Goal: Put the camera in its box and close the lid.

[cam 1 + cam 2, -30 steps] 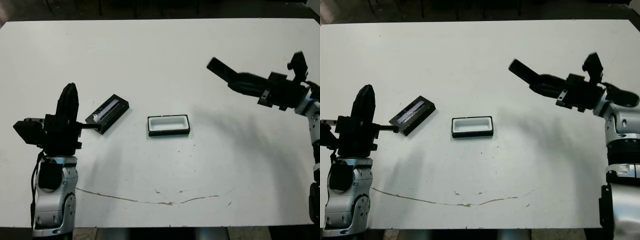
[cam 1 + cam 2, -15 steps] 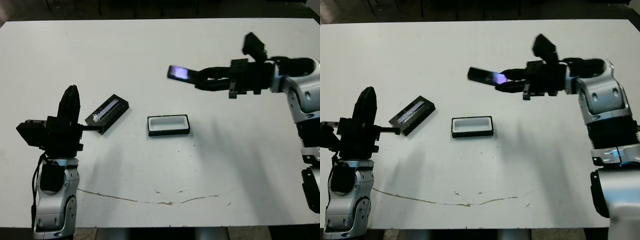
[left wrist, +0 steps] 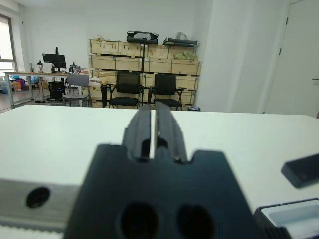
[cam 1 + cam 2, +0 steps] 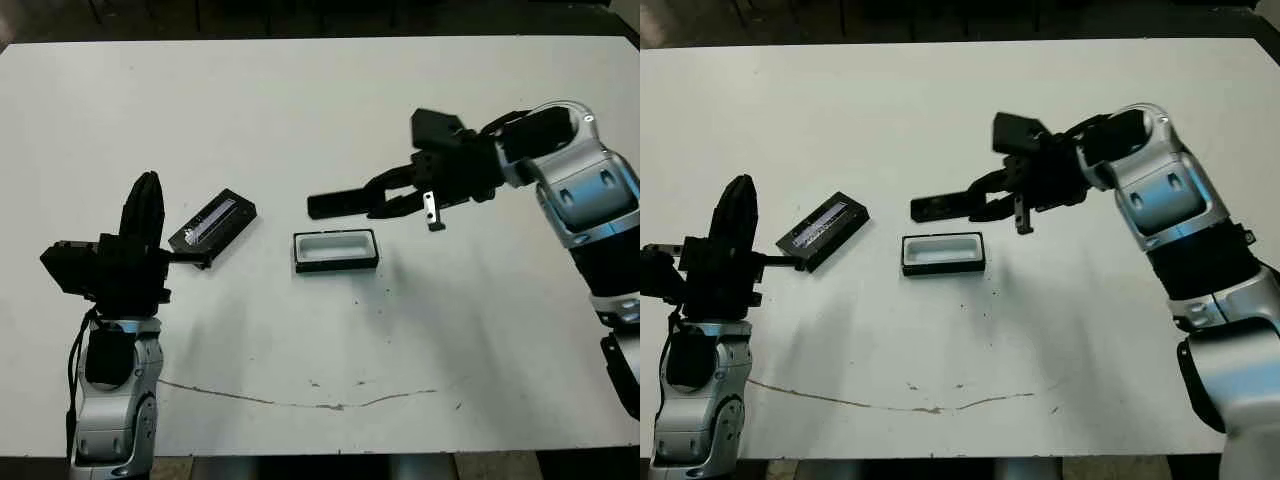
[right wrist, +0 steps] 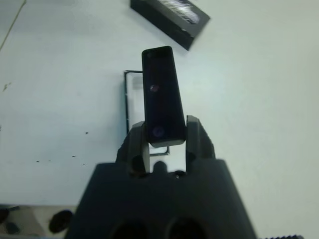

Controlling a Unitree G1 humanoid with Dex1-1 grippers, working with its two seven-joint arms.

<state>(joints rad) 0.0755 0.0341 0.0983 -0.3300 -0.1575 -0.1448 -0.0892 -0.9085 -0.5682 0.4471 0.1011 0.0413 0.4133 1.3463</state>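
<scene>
right wrist view shows the camera [image 5: 162, 94] as a slim black bar with a dark glossy face, clamped at its near end between the two fingers [image 5: 193, 133] of the right gripper [image 4: 388, 200] and sticking straight out past them. from the head views it is held roughly level in the air, above the far long edge of the box [image 4: 337, 250], its free end pointing toward the robot's left. the box is a shallow black tray with a white lining, lying open and empty on the white surface [image 4: 320, 110]. the lid [image 4: 214, 226], flat and black with a silvery stripe along its top, lies well to the left of the box, turned at an angle. nothing lies between the camera and the box. the left gripper [image 4: 147, 205] is raised just beside the lid, not touching it, its fingers [image 3: 149, 127] pressed nearly together on nothing. a thin brownish mark [image 4: 300, 398] runs across the near part of the surface.
</scene>
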